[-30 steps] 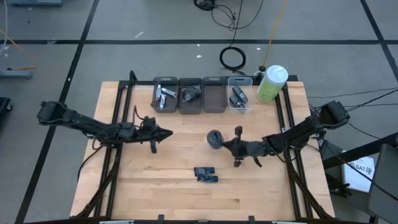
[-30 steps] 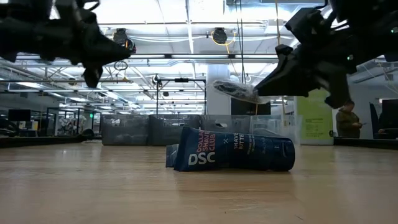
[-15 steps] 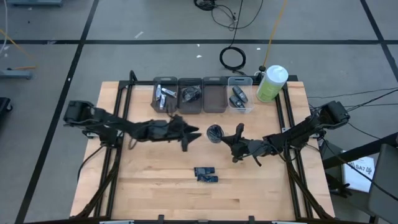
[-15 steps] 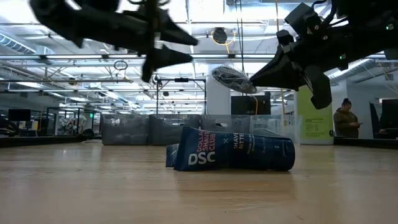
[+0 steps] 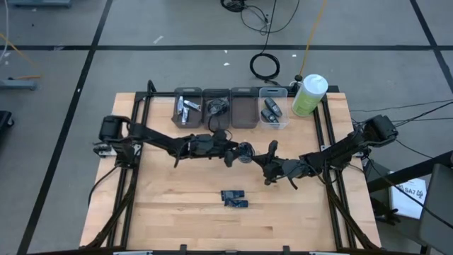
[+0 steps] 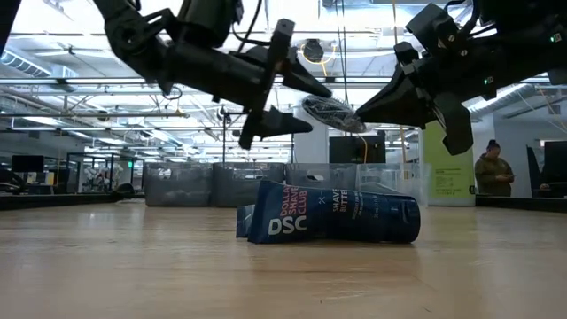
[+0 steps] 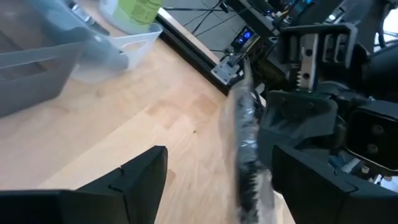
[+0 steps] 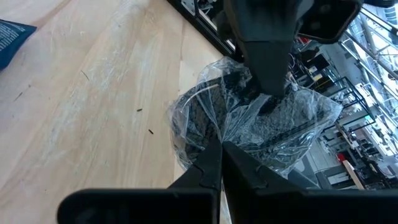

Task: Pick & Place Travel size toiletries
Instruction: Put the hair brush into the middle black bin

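A round dark grey disc in clear plastic wrap [image 5: 245,150] hangs in the air above the table's middle, with my right gripper [image 5: 257,156] shut on it. My left gripper [image 5: 238,151] reaches in from the table's left and stands open. Its two fingers [image 7: 144,179] lie on either side of the disc [image 7: 244,144]; whether they touch it I cannot tell. Two dark blue packets [image 5: 233,199] lie flat on the table nearer the front edge. More toiletries lie in bins [image 5: 188,110] at the back. My right gripper pinches the gathered edge of the disc's clear wrap [image 8: 219,138] between its two shut fingertips. The fingers come nearly level from the table's right. The disc [image 6: 329,112] sticks out past the fingertips toward my left gripper, tilted and lifted clear of the table.
A row of four bins [image 5: 244,108] stands along the far edge, and a big green bottle with a white cap [image 5: 309,95] stands to its right. Black rails [image 5: 324,127] run down both sides. Bare wood lies to the left and right of the packets [image 6: 332,213].
My left gripper has swept from the table's left side toward the middle, up to the disc, and has opened on the way. My right gripper has stayed in place but rolled a little, tipping the wrapped disc.
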